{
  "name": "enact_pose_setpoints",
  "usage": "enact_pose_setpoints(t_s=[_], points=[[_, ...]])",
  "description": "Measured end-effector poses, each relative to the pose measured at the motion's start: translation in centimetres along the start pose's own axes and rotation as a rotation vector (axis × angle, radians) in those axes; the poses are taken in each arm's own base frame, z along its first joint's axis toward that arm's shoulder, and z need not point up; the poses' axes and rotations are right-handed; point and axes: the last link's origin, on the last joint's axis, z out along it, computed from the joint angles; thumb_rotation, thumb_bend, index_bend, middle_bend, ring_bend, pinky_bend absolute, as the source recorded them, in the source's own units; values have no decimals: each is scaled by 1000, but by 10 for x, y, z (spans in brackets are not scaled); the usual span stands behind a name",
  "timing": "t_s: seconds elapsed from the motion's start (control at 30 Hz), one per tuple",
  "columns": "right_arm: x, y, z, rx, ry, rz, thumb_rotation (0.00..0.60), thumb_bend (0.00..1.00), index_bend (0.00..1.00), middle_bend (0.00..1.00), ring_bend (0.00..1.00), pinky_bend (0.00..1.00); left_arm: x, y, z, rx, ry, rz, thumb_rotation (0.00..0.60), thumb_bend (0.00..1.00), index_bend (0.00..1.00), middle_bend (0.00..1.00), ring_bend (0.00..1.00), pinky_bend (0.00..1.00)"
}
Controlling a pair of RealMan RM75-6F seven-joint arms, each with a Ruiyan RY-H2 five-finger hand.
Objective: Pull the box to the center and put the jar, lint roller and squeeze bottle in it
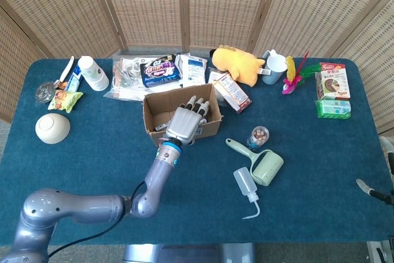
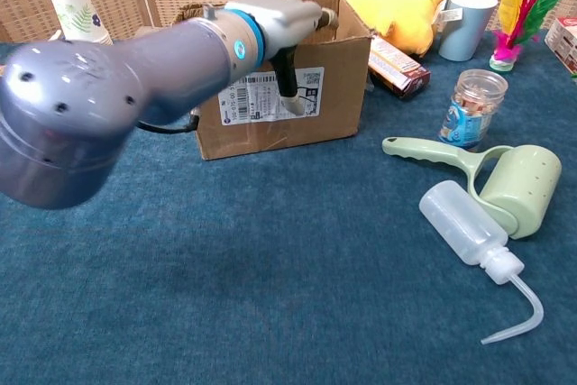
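The open cardboard box stands a little left of the table's middle. My left hand lies over its front wall, fingers stretched out flat above the opening and the thumb hanging down against the label on the front. To the right of the box, a small glass jar stands upright. The green lint roller lies just in front of it. A clear squeeze bottle lies on its side beside the roller. Only a sliver of my right hand shows at the right edge.
Behind the box lie several packets, a snack box, a yellow plush and a mug. Paper cups and a bowl sit at the left. A feather toy and cartons are at the right.
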Motion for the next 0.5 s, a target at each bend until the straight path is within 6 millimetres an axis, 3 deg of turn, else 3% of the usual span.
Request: enact_pose_setpoints(t_s=[0.2,0.5], points=[[-1,-1,0,-3,-2,-3,600,0,31,0,0,0,26,-20,-16,-58,45,-49,600,50,0,0,0,232],[-3,-1,1,-9,-4,-23,600,0,31,0,0,0,65,-80,-48,-29,59,-99,600,50,0,0,0,211]])
